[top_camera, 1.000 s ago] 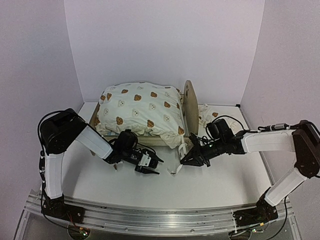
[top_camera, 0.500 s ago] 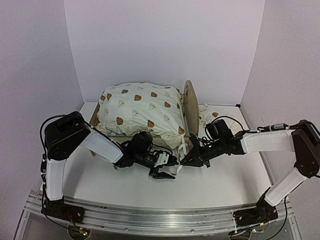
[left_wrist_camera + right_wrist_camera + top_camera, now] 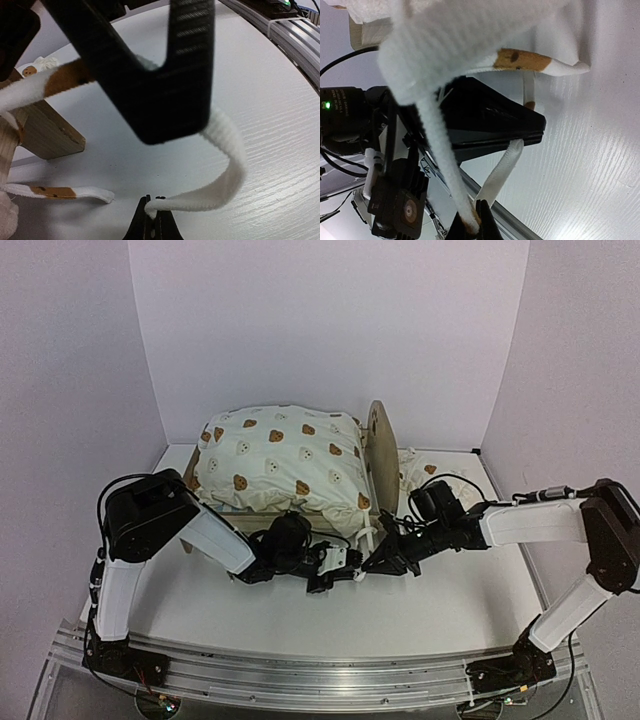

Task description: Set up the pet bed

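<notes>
Our right gripper (image 3: 471,226) pinches a white tie string (image 3: 439,150) partway along; just behind, the same string (image 3: 500,172) runs on to our left gripper (image 3: 531,133).

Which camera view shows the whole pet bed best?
The top view: the pet bed is nearly whole there. The left wrist shows only a wooden foot and tie strings; the right wrist, only cloth and strings.

Top view: the duvet (image 3: 275,465) hides what lies under it, and the end board (image 3: 378,452) covers part of the pillow (image 3: 415,472). The strings where the left gripper (image 3: 340,570) meets the right gripper (image 3: 372,566) are too small to follow. Left wrist view: a blurred black shape (image 3: 165,75) covers part of the string (image 3: 230,150); the fingertips (image 3: 141,227) are cut by the bottom edge. Right wrist view: blurred cloth (image 3: 470,35) fills the top.
</notes>
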Available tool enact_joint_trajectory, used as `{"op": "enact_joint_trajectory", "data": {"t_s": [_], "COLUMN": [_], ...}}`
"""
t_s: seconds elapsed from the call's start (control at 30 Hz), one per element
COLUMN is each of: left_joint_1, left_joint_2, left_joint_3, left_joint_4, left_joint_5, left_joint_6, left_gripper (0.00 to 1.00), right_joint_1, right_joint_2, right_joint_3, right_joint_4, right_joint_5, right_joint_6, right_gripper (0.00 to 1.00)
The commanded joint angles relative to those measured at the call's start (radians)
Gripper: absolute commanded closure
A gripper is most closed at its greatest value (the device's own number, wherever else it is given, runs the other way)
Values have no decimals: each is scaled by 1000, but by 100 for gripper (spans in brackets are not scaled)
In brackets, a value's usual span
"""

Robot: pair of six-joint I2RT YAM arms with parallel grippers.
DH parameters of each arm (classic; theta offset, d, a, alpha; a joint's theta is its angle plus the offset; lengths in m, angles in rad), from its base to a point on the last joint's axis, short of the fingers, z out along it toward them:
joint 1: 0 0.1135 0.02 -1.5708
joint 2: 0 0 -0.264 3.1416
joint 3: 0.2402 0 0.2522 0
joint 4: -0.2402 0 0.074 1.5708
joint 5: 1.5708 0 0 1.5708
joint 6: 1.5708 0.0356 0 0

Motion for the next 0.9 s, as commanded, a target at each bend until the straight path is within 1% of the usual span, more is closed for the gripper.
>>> {"op": "enact_joint_trajectory", "data": {"t_s": [0.0, 0.1, 0.13, 0.17, 0.27, 0.33, 0.4, 0.53, 0.6, 0.67, 0.73, 0.87], "left_joint_1": [-4, -4, -4, -4, -4, -4, -4, -4, -4, -4, -4, -4], "left_joint_2": [-89, -147, -161, -180, -200, -197, -189, -163, -153, -139, -123, -97], "left_joint_3": [-54, -117, -147, -177, -245, -258, -263, -282, -283, -281, -279, -270], "left_joint_4": [131, 176, 216, 259, 384, 430, 467, 533, 546, 564, 594, 614], "left_joint_5": [-107, -138, -143, -146, -151, -139, -117, -64, -41, -10, 30, 70], "left_joint_6": [100, 289, 347, 440, 608, 686, 732, 854, 908, 960, 1011, 1070], "left_gripper": [100, 100, 100, 100, 100, 100, 100, 100, 100, 100, 100, 100], "right_joint_1": [-5, -4, -4, -5, -5, -4, -5, -4, -4, -2, -2, 9], "right_joint_2": [25, 37, 40, 42, 35, 9, -36, -128, -158, -177, -168, -92], "right_joint_3": [-23, -23, -24, -22, -6, 12, 30, 100, 150, 191, 237, 327], "right_joint_4": [-54, -57, -63, -78, -154, -227, -296, -454, -513, -522, -489, -427], "right_joint_5": [46, 62, 66, 76, 92, 116, 159, 294, 357, 387, 375, 310], "right_joint_6": [2, -22, -36, -49, -109, -163, -220, -321, -352, -371, -374, -317], "right_gripper": [100, 100, 98, 93, 76, 68, 63, 51, 48, 47, 48, 48]}}
